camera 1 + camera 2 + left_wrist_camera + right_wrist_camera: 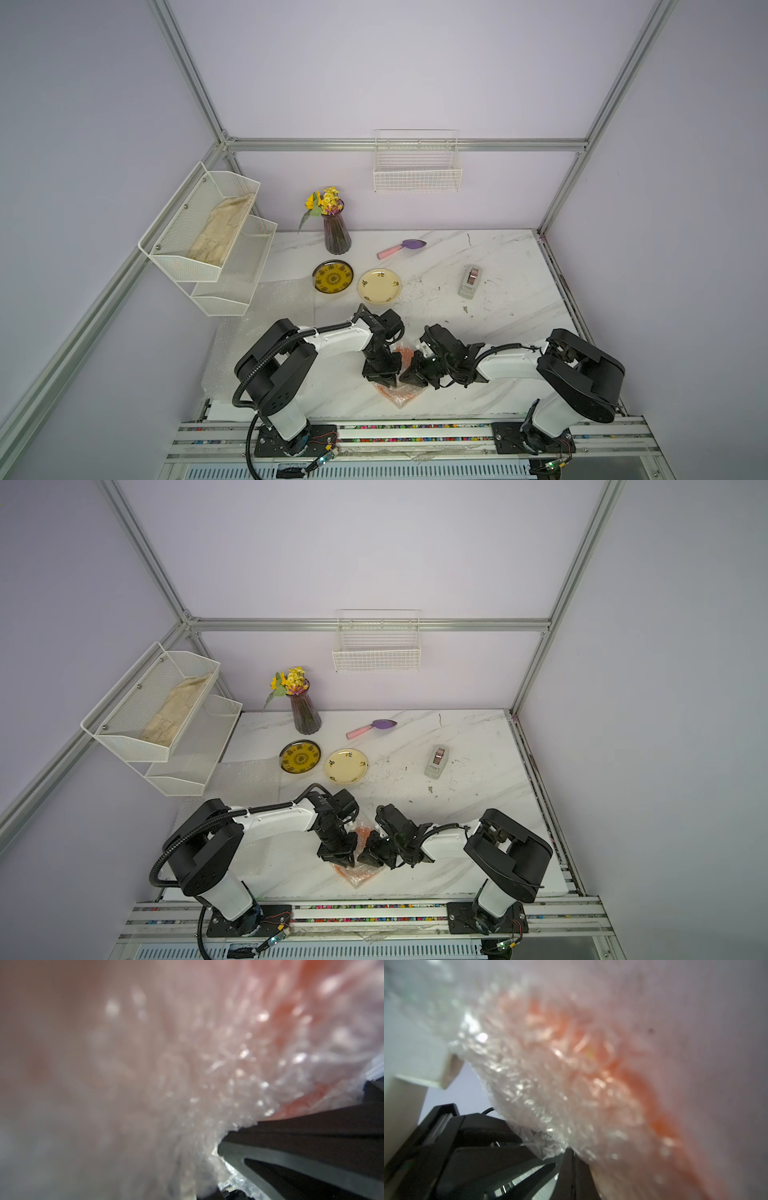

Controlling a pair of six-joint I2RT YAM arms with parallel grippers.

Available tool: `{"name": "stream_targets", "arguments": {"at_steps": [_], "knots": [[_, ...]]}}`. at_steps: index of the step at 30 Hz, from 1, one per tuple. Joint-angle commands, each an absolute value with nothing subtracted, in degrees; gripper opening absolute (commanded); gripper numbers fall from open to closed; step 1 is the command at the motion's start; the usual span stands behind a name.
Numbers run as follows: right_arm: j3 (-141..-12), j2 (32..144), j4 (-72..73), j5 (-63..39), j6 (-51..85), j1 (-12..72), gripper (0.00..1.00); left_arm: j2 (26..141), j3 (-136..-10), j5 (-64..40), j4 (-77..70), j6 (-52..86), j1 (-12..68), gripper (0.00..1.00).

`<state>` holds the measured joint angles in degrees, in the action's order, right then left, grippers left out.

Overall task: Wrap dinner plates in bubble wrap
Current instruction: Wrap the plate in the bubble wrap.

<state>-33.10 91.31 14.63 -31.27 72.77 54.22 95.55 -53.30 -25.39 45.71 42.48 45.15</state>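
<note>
I find the orange plate [406, 354] bundled in bubble wrap [400, 395] near the marble table's [498, 332] front edge, between both grippers. The right gripper [409, 376] is clenched with the wrap's edge at its fingers; I cannot confirm a pinch. The left gripper [380, 376] sits against the wrap; I cannot tell its jaw state. The patterned yellow plate [333, 276] and cream plate [379, 286] lie bare farther back.

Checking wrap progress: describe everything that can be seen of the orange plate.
The orange plate lies near the front edge of the marble table, bundled in crinkly, translucent bubble wrap. Only orange patches show through; its rim and full shape are hidden. The left claw and right claw meet over its middle, wrap bunched against their fingers in the wrist views.
</note>
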Motion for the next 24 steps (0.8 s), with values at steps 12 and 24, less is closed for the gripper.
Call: {"name": "stream_targets", "arguments": {"at_steps": [12,24], "knots": [[-33.6,95.1,-1.9,-28.1,63.7,53.7,0.0,88.3,-69.5,-14.1,55.6,32.4,32.8,0.64],[-35.9,96.1,-3.6,-28.6,62.5,53.7,0.0,102.3,-75.6,-28.7,45.7,25.1,23.3,0.64]]}}
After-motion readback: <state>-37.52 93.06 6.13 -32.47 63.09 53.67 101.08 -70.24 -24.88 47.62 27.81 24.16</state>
